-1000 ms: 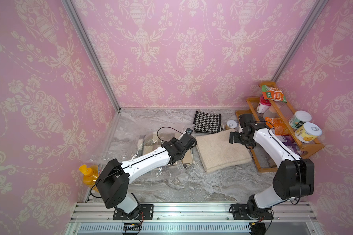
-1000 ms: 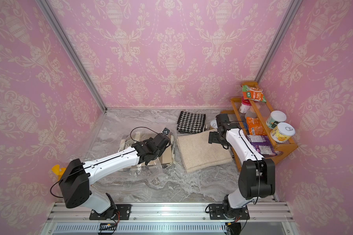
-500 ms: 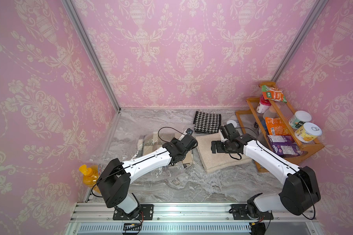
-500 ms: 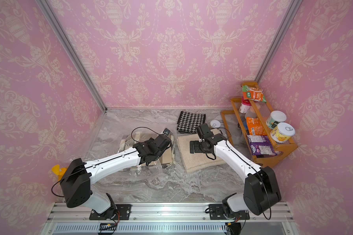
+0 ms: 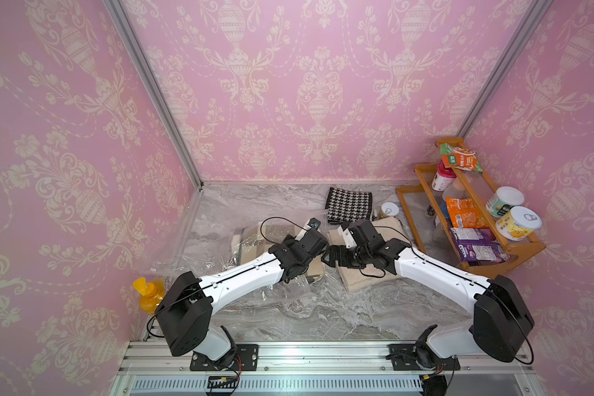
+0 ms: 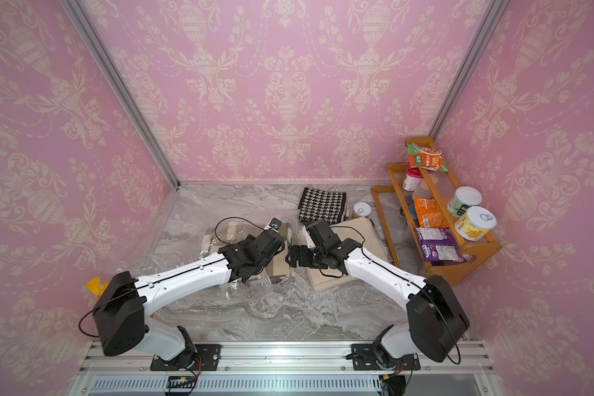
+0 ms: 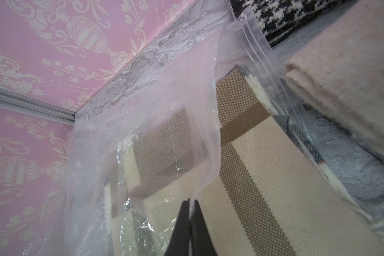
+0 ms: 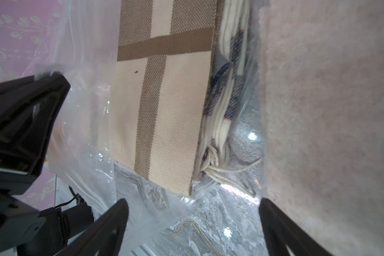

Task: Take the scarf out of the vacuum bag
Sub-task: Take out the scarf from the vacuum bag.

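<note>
The vacuum bag (image 5: pixel 199 250) lies crinkled and clear on the marble floor, its mouth towards the middle. My left gripper (image 7: pixel 190 201) is shut on the bag's upper film (image 7: pixel 206 137) and holds it lifted off the scarf. The scarf (image 7: pixel 253 177), cream with brown stripes, lies folded inside the bag. My right gripper (image 8: pixel 193 200) stands open at the bag's mouth, a short way from the scarf's (image 8: pixel 164 99) near edge, with only marble and plastic between its fingers. In a top view the right gripper (image 5: pixel 327 258) sits close beside the left wrist.
A folded beige cloth (image 5: pixel 360 281) lies under the right arm, and a houndstooth cloth (image 5: pixel 348 205) behind it. A wooden rack (image 5: pixel 422 178) with cans and snack packets stands at the right wall. A small tin (image 5: pixel 390 209) sits next to it, an orange bottle (image 5: pixel 151 291) far left.
My right arm has swung left from the rack, over the beige cloth, to the bag's mouth beside the left gripper. The left gripper has kept its hold and place.
</note>
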Controlling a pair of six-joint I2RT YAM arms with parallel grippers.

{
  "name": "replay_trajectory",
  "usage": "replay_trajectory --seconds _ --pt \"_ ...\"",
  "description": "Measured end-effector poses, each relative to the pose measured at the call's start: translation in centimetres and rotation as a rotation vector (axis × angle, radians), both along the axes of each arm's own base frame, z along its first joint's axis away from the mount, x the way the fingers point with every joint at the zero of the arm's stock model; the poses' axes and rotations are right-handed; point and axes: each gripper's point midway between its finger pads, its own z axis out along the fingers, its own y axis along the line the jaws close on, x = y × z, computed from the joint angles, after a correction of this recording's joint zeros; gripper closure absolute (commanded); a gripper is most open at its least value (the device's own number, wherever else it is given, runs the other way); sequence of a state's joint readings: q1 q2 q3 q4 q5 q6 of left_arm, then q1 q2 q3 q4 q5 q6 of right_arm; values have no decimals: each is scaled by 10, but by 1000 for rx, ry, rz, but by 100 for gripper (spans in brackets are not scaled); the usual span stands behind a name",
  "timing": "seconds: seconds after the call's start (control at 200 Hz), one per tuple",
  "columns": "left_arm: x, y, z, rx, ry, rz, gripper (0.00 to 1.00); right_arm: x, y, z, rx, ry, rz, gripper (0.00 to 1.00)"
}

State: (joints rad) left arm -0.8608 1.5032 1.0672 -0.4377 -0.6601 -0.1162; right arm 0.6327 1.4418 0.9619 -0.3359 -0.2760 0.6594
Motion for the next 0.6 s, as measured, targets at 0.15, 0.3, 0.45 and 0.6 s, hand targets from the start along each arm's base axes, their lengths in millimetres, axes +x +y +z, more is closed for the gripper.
replay_trajectory --seconds 0.15,0.3,0.45,0.6 --pt "-9 8 -4 -36 5 18 100 -10 16 -16 83 65 5 7" --pt "-17 12 -11 -78 19 29 100 -14 33 -25 189 119 11 10" --pt "-21 14 -16 -100 28 32 100 -20 52 -29 281 159 25 11" --pt "-23 16 -17 -118 19 38 100 -21 66 -21 351 165 38 13"
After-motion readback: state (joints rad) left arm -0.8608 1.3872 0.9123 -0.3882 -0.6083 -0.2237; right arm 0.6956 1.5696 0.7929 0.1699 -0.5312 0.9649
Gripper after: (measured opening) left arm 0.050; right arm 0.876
